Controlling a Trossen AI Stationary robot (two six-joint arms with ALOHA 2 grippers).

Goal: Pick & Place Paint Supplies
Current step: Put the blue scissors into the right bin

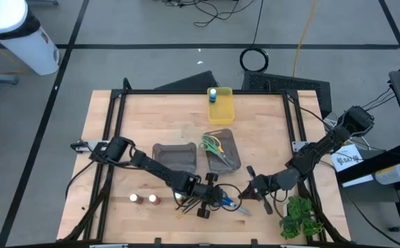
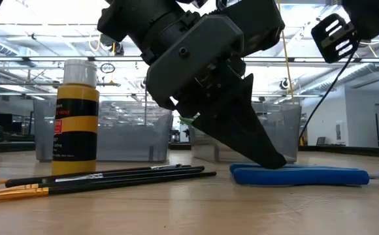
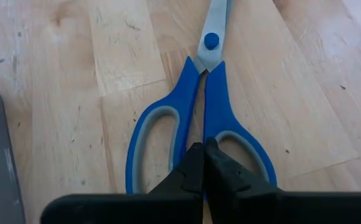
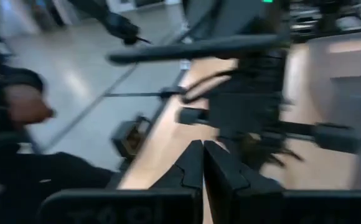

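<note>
Blue-handled scissors lie flat on the wooden table near its front edge, also in the low view. My left gripper is shut, slanting down, its tips on the scissors' handles. Thin dark brushes lie on the table beside it, next to an upright yellow-and-black bottle. Two small pots stand near the front left. My right gripper is shut on nothing and hovers to the right of the scissors. My left gripper touches the blue scissors with its shut fingertips, where the two handle loops meet. The fingers slant down from the table's left and lie along the scissors. Nothing shows between them. The scissors lie flat on the table.
Two grey bins stand mid-table; the right one holds green and yellow scissors. A yellow bin at the far edge holds a blue pot. A leafy sprig lies at the front right.
</note>
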